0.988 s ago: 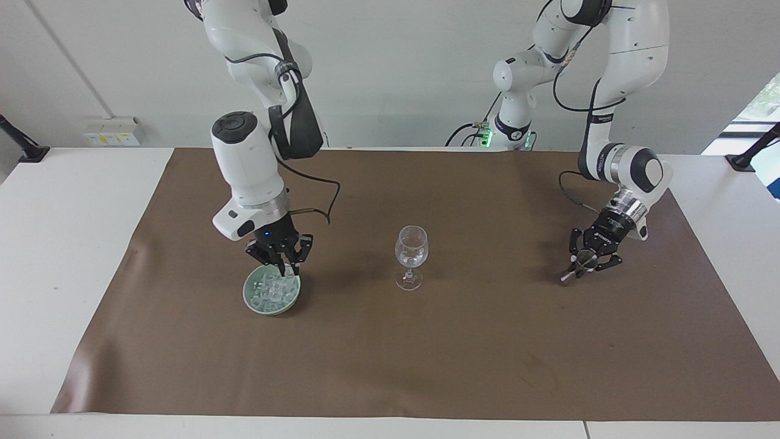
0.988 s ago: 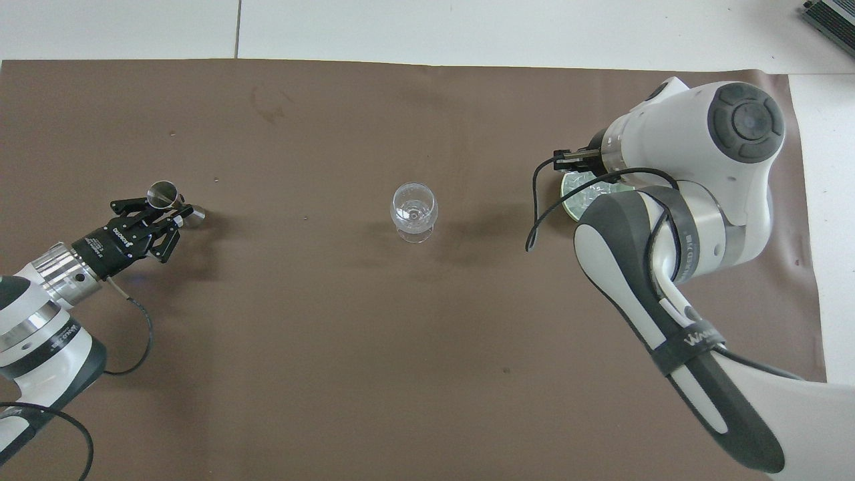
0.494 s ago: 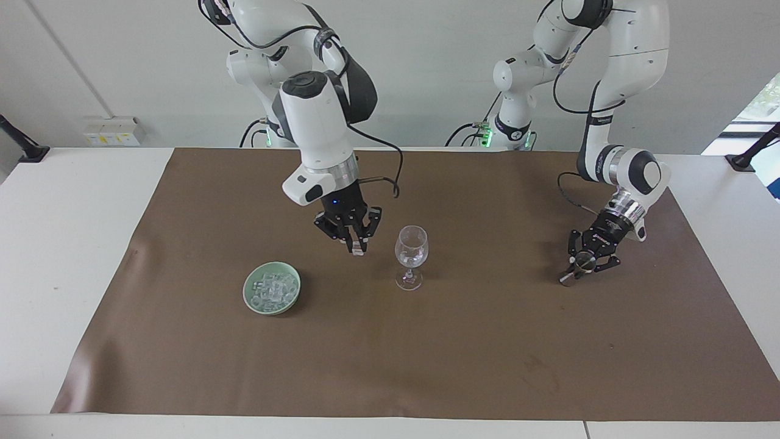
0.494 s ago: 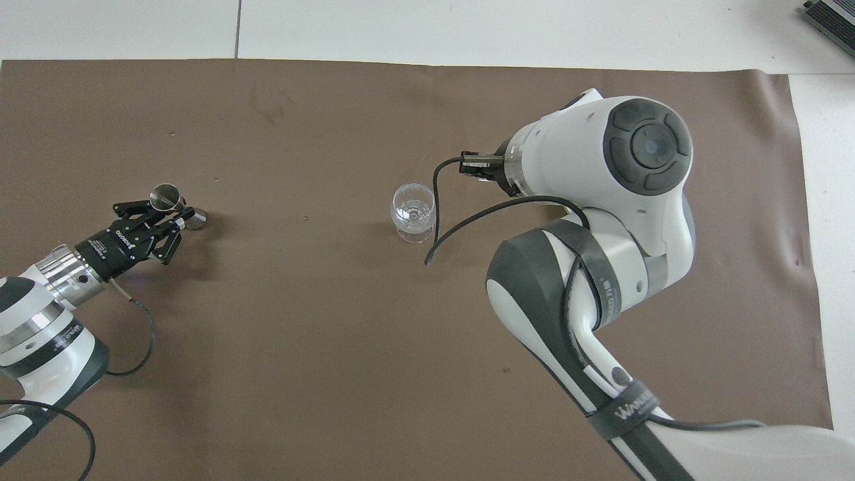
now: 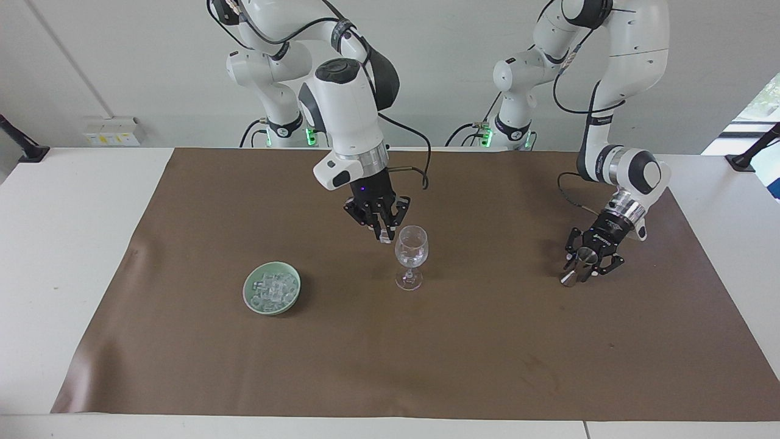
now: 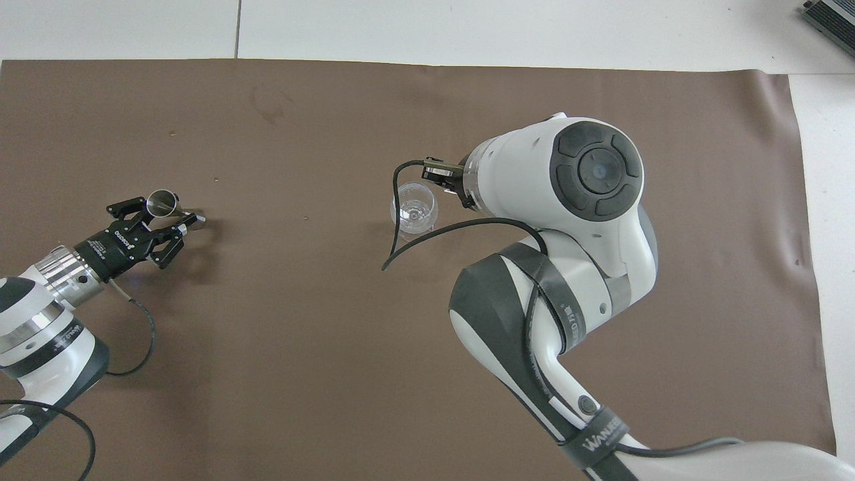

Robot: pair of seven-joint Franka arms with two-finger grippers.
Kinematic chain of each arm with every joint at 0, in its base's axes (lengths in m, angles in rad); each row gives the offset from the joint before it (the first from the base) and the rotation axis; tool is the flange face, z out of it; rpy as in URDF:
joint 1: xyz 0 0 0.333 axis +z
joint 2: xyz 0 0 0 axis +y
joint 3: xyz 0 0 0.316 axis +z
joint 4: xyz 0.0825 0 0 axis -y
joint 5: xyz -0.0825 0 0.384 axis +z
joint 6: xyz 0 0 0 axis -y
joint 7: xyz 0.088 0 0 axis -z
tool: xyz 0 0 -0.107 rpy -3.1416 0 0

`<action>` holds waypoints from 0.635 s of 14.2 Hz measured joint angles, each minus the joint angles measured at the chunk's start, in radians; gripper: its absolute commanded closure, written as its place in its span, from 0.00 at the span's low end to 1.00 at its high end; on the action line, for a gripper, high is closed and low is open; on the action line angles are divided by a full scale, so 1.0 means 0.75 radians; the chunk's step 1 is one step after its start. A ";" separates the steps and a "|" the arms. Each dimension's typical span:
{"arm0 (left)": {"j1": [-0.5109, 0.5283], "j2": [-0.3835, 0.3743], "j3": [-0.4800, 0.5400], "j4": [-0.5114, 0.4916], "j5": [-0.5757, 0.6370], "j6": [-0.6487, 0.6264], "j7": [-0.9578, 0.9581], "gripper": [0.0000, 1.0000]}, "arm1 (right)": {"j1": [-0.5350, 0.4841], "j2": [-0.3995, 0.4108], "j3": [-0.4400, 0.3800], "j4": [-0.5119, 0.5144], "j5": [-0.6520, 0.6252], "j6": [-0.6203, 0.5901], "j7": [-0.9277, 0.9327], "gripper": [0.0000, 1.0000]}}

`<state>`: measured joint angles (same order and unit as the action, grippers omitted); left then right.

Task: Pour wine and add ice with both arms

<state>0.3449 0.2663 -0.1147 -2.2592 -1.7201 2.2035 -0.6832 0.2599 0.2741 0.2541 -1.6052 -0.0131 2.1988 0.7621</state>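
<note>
Upper ctr of the facing view: right gripper [image 5: 384, 235] pointing down w/ slight tilt, jaws clamped on one ice cube [image 5: 384, 239]. Hangs just beside the rim of the glass [image 5: 411, 247], on the side toward the right arm's end, not over the mouth yet.

Risks: letting go now likely drops the cube on the mat [image 5: 426, 353]; sideways nudge of the rim could tip the glass, tall on a thin stem.

Cube itself: no long axis, no clear heading. Glass upright, mouth up.

Left gripper [image 5: 584, 263] low over the mat around an upright metal measuring cup [image 5: 573, 273]; can't tell if clamped.

Lower in frame: rest of the ice [image 5: 272, 288] heaped in green bowl [image 5: 248, 291].
</note>
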 measured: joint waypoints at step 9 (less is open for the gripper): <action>0.001 0.000 0.005 0.002 0.047 0.007 0.024 0.00 | 0.064 0.000 0.001 0.049 0.001 0.030 0.127 1.00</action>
<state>0.3455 0.2661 -0.1112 -2.2576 -1.6845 2.2091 -0.6653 0.3078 0.2741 0.2547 -1.5688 -0.0126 2.2212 0.8577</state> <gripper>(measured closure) 0.004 0.762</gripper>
